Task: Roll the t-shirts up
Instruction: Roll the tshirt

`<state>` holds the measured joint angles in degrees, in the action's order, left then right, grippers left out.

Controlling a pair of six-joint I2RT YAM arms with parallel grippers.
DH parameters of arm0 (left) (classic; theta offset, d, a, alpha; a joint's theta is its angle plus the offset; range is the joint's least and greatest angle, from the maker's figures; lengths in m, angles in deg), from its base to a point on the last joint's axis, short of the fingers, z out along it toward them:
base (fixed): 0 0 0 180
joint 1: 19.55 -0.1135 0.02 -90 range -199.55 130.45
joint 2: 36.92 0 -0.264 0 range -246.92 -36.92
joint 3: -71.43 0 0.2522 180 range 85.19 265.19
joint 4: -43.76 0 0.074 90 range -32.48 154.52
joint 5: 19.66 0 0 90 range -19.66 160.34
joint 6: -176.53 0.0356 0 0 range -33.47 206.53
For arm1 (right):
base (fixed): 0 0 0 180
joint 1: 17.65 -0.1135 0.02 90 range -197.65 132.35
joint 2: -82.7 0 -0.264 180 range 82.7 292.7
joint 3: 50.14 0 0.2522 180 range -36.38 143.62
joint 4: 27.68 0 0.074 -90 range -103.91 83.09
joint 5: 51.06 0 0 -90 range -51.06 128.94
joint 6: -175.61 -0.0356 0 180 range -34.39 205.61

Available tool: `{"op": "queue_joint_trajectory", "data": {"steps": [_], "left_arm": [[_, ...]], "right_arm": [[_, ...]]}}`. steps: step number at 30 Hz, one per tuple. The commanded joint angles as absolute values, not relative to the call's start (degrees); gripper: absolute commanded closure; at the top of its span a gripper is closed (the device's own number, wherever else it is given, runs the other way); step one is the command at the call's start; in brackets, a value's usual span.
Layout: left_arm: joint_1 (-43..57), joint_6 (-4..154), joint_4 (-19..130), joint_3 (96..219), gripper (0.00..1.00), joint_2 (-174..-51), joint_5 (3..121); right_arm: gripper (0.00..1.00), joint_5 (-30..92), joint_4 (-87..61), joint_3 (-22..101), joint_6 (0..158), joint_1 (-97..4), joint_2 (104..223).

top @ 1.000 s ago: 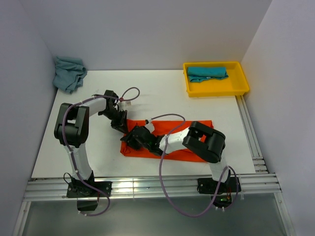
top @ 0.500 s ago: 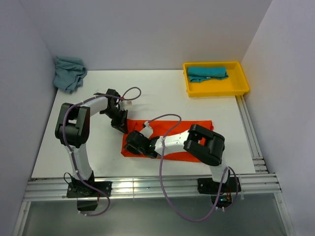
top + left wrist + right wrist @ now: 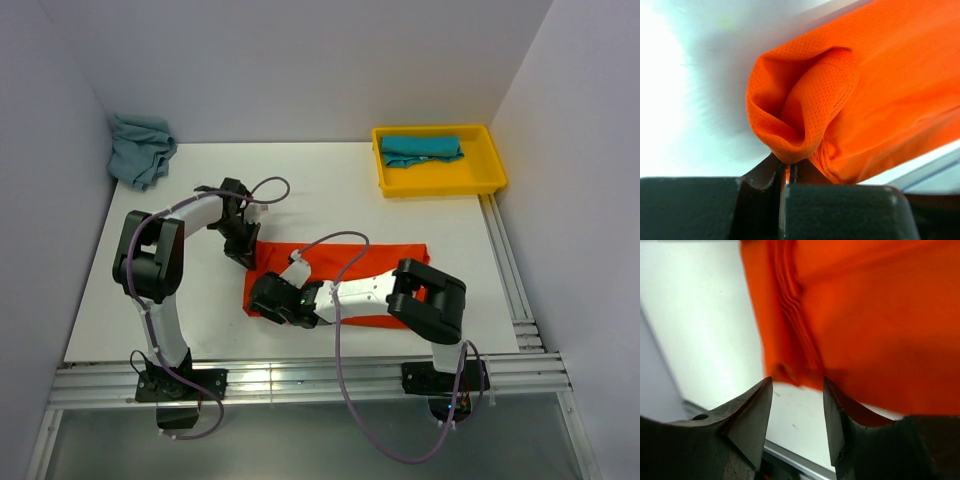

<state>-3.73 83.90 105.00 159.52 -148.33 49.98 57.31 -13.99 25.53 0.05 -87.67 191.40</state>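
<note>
The orange-red t-shirt (image 3: 375, 268) lies folded into a long strip across the middle of the table. My left gripper (image 3: 246, 256) sits at the strip's far left corner. In the left wrist view that gripper (image 3: 786, 167) is shut on a bunched fold of the orange cloth (image 3: 810, 105). My right gripper (image 3: 266, 302) is at the near left corner of the strip. In the right wrist view it (image 3: 796, 382) stands open, with the cloth's edge (image 3: 790, 371) just beyond the fingertips and nothing between them. A teal t-shirt (image 3: 421, 149) lies in the tray. A grey-blue t-shirt (image 3: 140, 148) is heaped at the back left.
The yellow tray (image 3: 440, 186) stands at the back right. Metal rails (image 3: 300, 380) run along the near edge and the right side (image 3: 510, 280) of the table. White walls close in the left, back and right.
My right gripper has slid toward the near left corner of the orange strip, its arm stretching lower. My left gripper has shifted slightly, still pinching the far corner.
</note>
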Motion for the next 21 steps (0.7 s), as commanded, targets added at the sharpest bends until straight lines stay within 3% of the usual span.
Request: {"op": "queue_joint_trajectory", "data": {"steps": [1,11,21], "left_arm": [[-3.6,85.1,103.0,161.5,1.0,-146.8,59.2],[-1.4,84.3,104.9,162.7,1.0,-146.3,61.6],[0.0,84.1,107.7,165.6,1.0,-146.6,63.0]], "right_arm": [[0.47,65.0,3.6,30.6,2.3,-89.5,187.6],[0.51,75.2,22.8,53.2,9.6,-90.7,195.2],[0.56,76.6,23.3,67.6,15.5,-88.8,207.1]]}}
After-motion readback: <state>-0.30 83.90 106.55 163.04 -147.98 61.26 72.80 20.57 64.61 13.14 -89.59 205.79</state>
